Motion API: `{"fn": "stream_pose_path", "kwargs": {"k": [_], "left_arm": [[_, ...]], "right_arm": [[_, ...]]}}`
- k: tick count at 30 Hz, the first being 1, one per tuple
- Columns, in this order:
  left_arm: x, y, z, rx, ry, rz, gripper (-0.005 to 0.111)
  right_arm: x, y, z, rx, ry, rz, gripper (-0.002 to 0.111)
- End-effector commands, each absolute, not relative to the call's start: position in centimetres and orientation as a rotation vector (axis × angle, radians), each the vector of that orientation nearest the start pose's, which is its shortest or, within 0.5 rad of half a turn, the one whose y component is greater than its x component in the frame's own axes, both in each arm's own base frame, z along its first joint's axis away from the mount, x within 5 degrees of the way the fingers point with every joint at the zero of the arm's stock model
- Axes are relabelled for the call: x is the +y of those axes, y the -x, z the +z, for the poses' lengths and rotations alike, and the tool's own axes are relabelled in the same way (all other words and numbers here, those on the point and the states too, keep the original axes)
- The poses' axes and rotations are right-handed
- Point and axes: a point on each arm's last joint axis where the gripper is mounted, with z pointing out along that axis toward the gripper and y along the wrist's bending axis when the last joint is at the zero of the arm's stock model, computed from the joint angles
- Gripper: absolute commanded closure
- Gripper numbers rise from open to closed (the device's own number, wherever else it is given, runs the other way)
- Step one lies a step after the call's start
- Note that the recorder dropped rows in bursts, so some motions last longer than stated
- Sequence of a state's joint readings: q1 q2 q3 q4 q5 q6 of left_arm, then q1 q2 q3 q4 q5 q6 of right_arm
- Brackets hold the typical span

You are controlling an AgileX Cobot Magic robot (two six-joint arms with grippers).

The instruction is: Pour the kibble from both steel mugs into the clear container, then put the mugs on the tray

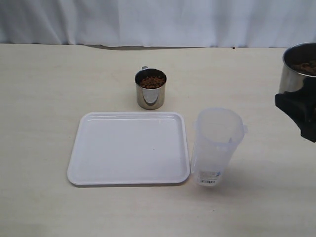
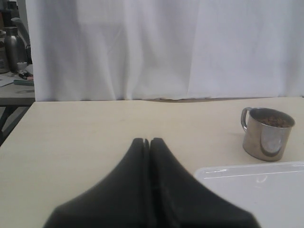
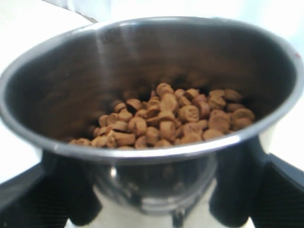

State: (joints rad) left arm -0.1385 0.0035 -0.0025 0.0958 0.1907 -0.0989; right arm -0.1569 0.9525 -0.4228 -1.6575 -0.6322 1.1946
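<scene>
Right fingers (image 3: pixel 232 190) clamp steel mug (image 3: pixel 152 187) of kibble (image 3: pixel 166 118) – second mug (image 1: pixel 150 94) near tray (image 1: pixel 128 150)

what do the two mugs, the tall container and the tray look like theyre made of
Standing mug and held mug: likely stainless steel, shiny, with mirror-like reflections. Container: seemingly translucent plastic, with cloudy see-through walls. Tray: probably plastic, smooth white with a soft gloss.
</scene>
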Motion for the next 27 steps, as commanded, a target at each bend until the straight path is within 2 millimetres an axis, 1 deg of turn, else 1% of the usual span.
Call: {"fn": "stream_pose_path", "kwargs": {"k": [1,5,6,7,10,11,13,15,17,19,21,27], "left_arm": [[-0.6,-5.6,19.7,1.655,-0.098,-0.090,0.107],[-0.6,-5.6,19.7,1.655,-0.099,-0.088,0.107],[-0.6,-5.6,19.7,1.655,-0.099,-0.088,0.107],[-0.6,-5.6,19.7,1.655,-0.099,-0.088,0.107],[-0.6,-5.6,19.7,1.655,-0.099,-0.088,0.107],[-0.6,-5.6,19.7,1.655,-0.099,-0.088,0.107],[-0.6,-5.6,19.7,1.655,-0.099,-0.088,0.107],[-0.6,-5.6,19.7,1.655,-0.100,-0.087,0.107],[-0.6,-5.6,19.7,1.655,-0.099,-0.088,0.107],[-0.6,-5.6,19.7,1.655,-0.099,-0.088,0.107],[-0.6,-5.6,19.7,1.655,-0.099,-0.088,0.107],[-0.6,-5.6,19.7,1.655,-0.099,-0.088,0.107]], "right_arm": [[1.8,-17.8,25.4,1.857,0.658,0.115,0.103],[1.3,-18.0,25.4,1.871,0.637,0.041,0.103],[1.2,-18.0,25.4,1.854,0.685,0.000,0.103],[1.3,-18.0,25.4,1.844,0.708,-0.010,0.103],[1.6,-18.0,25.5,1.771,0.855,-0.074,0.103],[1.6,-18.0,25.6,1.766,0.862,-0.081,0.103],[1.7,-18.6,26.5,1.707,0.952,-0.120,0.103],[1.9,-19.5,27.3,1.691,1.000,-0.068,0.103],[2.3,-20.5,28.1,1.688,1.014,0.031,0.103],[2.2,-21.3,28.0,1.676,1.054,0.018,0.103],[2.2,-21.6,27.6,1.642,1.130,-0.019,0.103],[2.4,-21.7,27.3,1.597,1.206,-0.023,0.103]]}}
